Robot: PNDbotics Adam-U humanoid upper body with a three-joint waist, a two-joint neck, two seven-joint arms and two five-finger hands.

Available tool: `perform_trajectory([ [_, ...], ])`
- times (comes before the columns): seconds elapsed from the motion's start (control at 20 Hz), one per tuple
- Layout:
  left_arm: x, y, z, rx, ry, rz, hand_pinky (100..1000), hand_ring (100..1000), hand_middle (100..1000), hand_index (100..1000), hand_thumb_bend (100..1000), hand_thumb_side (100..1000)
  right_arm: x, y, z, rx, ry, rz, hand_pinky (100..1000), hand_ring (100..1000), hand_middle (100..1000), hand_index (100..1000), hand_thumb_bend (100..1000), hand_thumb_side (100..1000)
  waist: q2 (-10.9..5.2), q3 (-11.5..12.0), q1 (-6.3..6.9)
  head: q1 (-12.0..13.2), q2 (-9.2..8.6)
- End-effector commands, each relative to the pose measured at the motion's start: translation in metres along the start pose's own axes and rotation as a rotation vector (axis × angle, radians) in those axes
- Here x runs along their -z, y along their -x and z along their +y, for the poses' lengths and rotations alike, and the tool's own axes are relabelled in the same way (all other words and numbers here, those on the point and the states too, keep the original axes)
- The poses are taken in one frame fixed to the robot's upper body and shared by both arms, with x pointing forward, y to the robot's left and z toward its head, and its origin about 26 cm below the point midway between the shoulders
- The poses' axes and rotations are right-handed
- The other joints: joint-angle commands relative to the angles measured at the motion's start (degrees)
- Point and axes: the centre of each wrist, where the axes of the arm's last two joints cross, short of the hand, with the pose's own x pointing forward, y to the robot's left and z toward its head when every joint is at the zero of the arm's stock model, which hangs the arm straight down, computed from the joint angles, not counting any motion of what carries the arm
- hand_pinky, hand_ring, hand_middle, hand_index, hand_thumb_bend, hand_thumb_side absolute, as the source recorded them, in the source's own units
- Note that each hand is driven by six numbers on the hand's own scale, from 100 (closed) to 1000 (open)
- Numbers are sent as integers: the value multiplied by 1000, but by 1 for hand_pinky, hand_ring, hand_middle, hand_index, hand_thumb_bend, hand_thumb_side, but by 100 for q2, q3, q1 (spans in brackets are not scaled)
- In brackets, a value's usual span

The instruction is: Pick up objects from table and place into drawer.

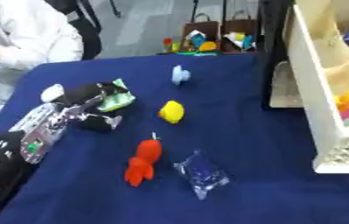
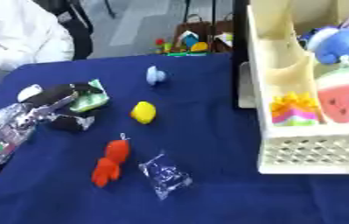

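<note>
My left arm comes in from the left, and my left hand [image 1: 91,95] is at the table's left side, its black fingers curled round a green and white packet [image 1: 119,100]. A white rounded thing [image 1: 52,92] lies just behind the hand. On the blue cloth lie a yellow toy [image 1: 172,111], a red toy [image 1: 144,162], a clear bag with something blue inside [image 1: 201,173] and a small pale blue toy [image 1: 180,75]. The cream drawer [image 2: 315,153] stands open at the right. It holds a watermelon plush [image 2: 344,97], a blue plush [image 2: 344,43] and a yellow and pink toy [image 2: 295,109]. My right hand shows in no view.
A black post [image 2: 241,48] rises beside the drawer unit at the table's far right. Paper bags with coloured toys [image 1: 207,37] stand on the floor beyond the table. A person in white [image 1: 24,35] sits at the far left corner.
</note>
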Motion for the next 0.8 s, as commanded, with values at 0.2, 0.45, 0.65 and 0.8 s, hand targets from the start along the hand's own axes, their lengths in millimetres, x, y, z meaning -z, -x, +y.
perform_trajectory([
  [0.2,-2,3,9,17,-19,17,813,918,756,891,100,317,6,-2,-3,-6,11,-34,686,666,593,749,100,898,-164,21,-28,4,7],
  [0.45,-3,-1,12,9,-26,3,796,906,743,876,100,291,5,-2,-4,-10,12,-26,686,666,593,749,100,902,-222,49,-29,2,60],
  [0.65,-3,-4,14,5,-29,-9,773,893,733,866,100,252,4,-2,-5,-12,14,-21,686,666,594,750,100,902,-267,54,-28,4,77],
  [0.8,-3,-8,16,8,-44,-20,745,882,727,855,100,247,4,-2,-5,-13,17,-18,686,665,594,750,100,901,-297,62,-29,8,90],
])
